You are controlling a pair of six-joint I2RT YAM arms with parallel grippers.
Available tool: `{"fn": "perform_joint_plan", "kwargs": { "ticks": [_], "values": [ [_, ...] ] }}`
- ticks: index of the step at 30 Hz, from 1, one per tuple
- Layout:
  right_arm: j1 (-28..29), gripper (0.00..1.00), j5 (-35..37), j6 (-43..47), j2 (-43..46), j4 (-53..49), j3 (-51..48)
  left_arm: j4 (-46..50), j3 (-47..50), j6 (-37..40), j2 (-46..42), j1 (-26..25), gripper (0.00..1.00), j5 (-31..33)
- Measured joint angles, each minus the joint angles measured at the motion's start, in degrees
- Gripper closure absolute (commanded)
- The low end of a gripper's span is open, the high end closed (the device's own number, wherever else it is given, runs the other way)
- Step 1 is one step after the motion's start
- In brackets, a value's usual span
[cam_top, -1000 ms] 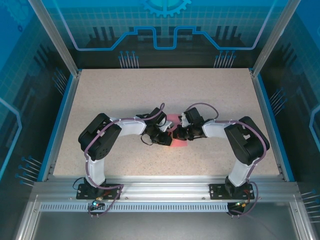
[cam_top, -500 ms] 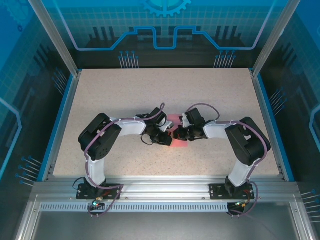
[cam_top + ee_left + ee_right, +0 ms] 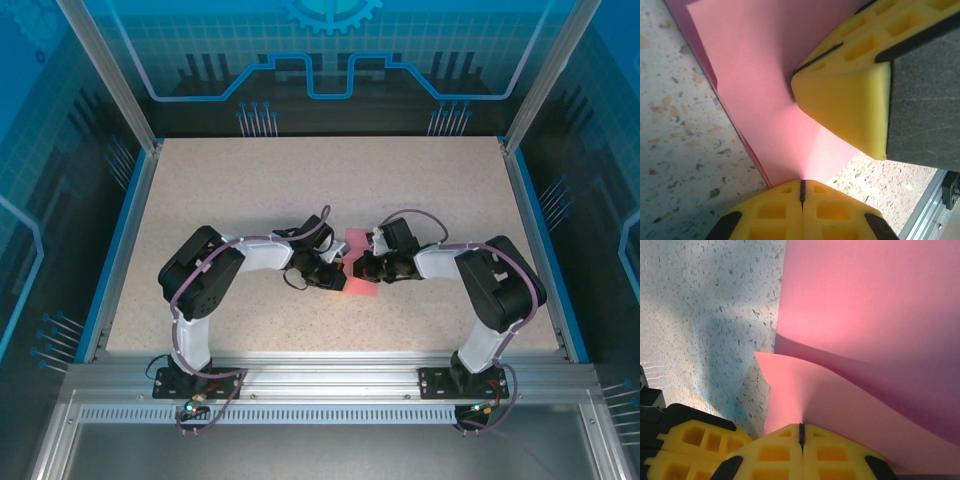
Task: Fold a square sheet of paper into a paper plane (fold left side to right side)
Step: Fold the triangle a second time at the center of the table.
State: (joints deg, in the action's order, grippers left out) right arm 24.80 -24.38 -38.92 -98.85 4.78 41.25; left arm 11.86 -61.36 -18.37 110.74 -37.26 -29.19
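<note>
Close in, the left claw is clenched on an edge of the square sheet of paper, and the right claw pinches a lifted flap of it. Beyond them the rest of the sheet lies flat at the middle of the speckled table.

Left arm and right arm both bend inward from the bottom of the top view, elbows flared out, wrists meeting mid-frame. Left gripper and right gripper sit nearly tip to tip, yellow fingers squeezed together, each pinching the square sheet of paper.
</note>
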Motion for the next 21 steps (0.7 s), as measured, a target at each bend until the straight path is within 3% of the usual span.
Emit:
{"fn": "perform_joint_plan", "kwargs": {
  "ticks": [10, 21],
  "values": [
    [-0.1, 1.00, -0.3, 0.0, 0.0, 0.9, -0.5, 1.4, 0.8, -1.2, -3.6, 0.6, 0.97, -1.6],
    [-0.1, 1.00, -0.3, 0.0, 0.0, 0.9, -0.5, 3.1, -2.1, -1.2, -0.6, 0.6, 0.98, -1.7]
  ]
}}
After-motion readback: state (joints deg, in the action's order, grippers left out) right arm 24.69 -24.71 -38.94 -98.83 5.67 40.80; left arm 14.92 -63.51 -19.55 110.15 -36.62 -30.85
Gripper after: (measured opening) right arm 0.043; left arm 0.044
